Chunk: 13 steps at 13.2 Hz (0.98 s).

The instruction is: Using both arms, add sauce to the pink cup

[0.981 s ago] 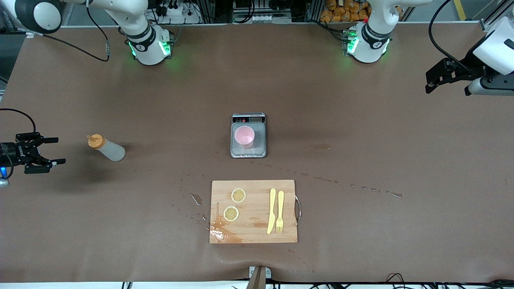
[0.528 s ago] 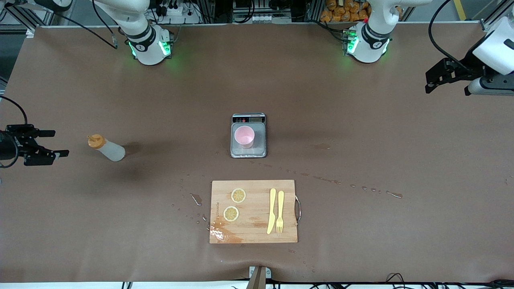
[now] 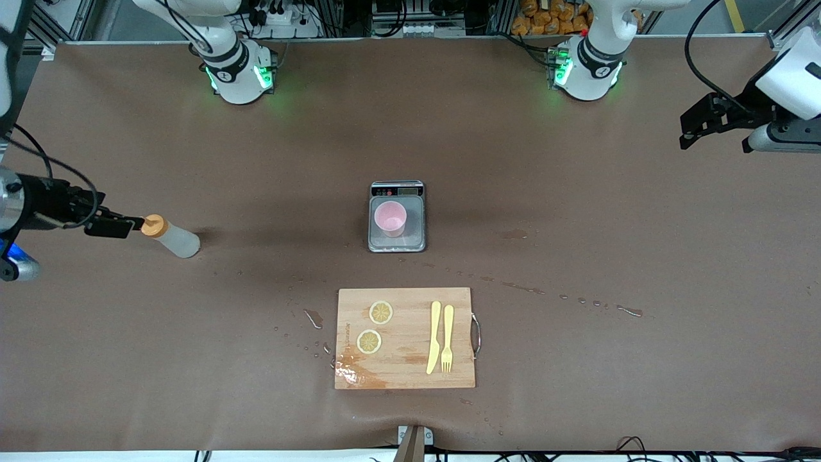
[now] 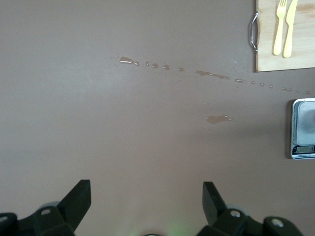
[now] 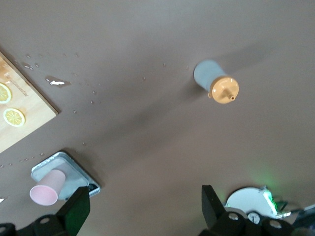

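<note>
We work over a wide brown table [image 3: 577,192] with bare room between the sauce [image 3: 172,236], upright toward the right arm's end, and the scale [image 3: 415,240] at the middle. The cutting board [image 3: 404,366] lies nearer the camera, clear of that path. The right gripper [image 3: 128,224], jaws spread and empty, hangs high above the table, well clear of the orange cap. Clipping it could topple the light bottle toward the edge. The left gripper [image 3: 696,128] waits, jaws apart, over its end. The pink cup [image 3: 390,218] stands on the scale.

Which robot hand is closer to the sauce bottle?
Right. The right gripper is open high above the table on the sauce bottle's side; the left gripper waits open over the table's other end.
</note>
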{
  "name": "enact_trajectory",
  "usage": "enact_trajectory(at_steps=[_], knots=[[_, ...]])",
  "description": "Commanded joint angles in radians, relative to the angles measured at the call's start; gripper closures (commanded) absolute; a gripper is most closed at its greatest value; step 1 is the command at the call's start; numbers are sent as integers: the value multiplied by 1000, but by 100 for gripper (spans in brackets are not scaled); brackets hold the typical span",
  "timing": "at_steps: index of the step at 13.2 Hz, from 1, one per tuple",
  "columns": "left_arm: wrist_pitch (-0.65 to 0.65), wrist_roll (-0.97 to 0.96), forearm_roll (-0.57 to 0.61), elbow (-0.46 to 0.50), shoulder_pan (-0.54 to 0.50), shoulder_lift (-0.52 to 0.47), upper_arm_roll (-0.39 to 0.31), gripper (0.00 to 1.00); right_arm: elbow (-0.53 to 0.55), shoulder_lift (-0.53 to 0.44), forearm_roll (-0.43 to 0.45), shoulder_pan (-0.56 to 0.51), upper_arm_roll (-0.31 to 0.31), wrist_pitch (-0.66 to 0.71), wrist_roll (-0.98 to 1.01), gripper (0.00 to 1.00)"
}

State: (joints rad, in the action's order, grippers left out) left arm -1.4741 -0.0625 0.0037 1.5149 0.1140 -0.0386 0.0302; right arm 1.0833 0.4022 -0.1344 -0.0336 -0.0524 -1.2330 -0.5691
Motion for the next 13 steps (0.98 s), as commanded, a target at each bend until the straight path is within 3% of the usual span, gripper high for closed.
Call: enact_trajectory(at_steps=[1, 5, 7, 9, 13], knots=[[3, 24, -11, -4, 0, -4, -6, 0, 93, -119, 33, -2, 13, -42, 73, 0], [3, 13, -13, -4, 18, -3, 2, 0, 317, -307, 41, -2, 14, -192, 166, 0], [3, 12, -14, -4, 18, -3, 4, 0, 336, -330, 68, -5, 14, -230, 210, 0], [3, 0, -49, -5, 15, -3, 4, 0, 438, -383, 91, -52, 14, -340, 364, 0], [3, -3, -59, -5, 13, -4, 2, 0, 460, -396, 91, -43, 14, -368, 374, 0]])
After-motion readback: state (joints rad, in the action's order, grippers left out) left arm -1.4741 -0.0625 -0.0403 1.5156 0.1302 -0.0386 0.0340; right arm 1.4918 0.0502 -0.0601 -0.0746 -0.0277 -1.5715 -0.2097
